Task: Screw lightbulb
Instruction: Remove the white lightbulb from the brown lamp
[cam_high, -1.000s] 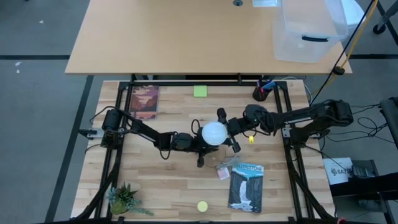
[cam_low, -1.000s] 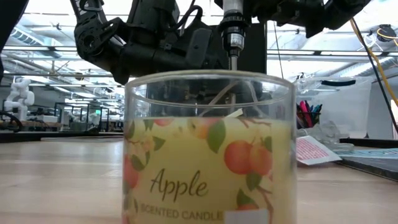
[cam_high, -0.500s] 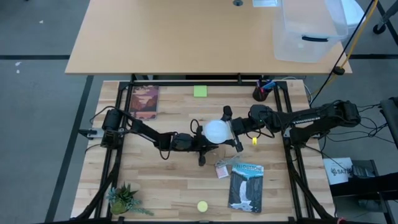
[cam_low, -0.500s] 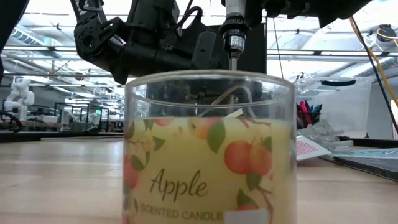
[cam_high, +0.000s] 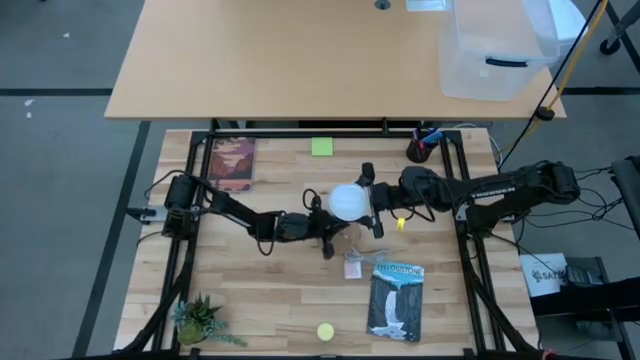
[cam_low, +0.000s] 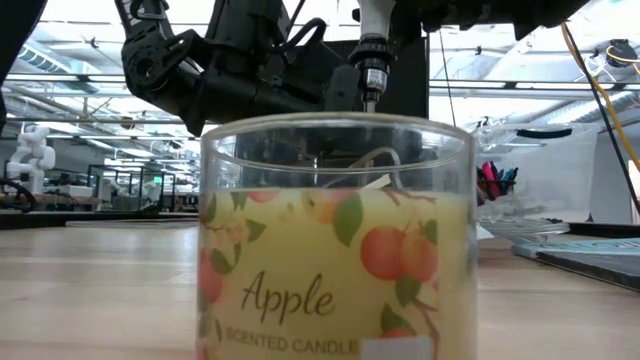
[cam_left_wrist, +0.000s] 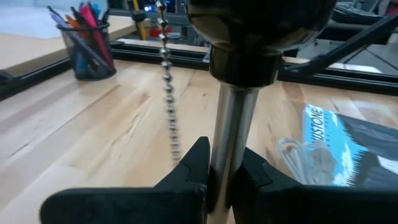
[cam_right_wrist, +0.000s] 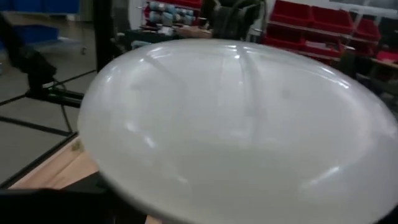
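The lightbulb (cam_high: 346, 200), a white frosted globe, is at the table's middle and fills the right wrist view (cam_right_wrist: 230, 124). My right gripper (cam_high: 372, 202) is at it from the table's right. My left gripper (cam_high: 327, 240) reaches in from the left, just near of the bulb, and is shut on a silver metal stem (cam_left_wrist: 233, 137). The stem carries a dark socket (cam_left_wrist: 261, 31) at its top, and a bead chain (cam_left_wrist: 168, 93) hangs beside it. The wooden base does not show. Whether the bulb's neck is in the socket is hidden. My left gripper pinches the silver stem (cam_left_wrist: 229, 163) between its two fingers, below the dark socket. The fingers lie across the stem, which stands upright. My right gripper has the bulb's globe (cam_high: 352, 200) between its two open fingers, coming level from the table's right. The bulb is clear of the table; the pads are hidden by the globe.
An Apple candle jar (cam_low: 335, 240) stands right before the low camera and shows as a yellow disc (cam_high: 325, 331) near the front edge. A book (cam_high: 396, 300) and small packet (cam_high: 355, 266) lie near right. A second book (cam_high: 232, 163), green note (cam_high: 321, 147), pen cup (cam_high: 420, 148), plant (cam_high: 198, 322).
The bulb has moved a little toward the table's far edge. My left gripper has followed the same way with the stem.
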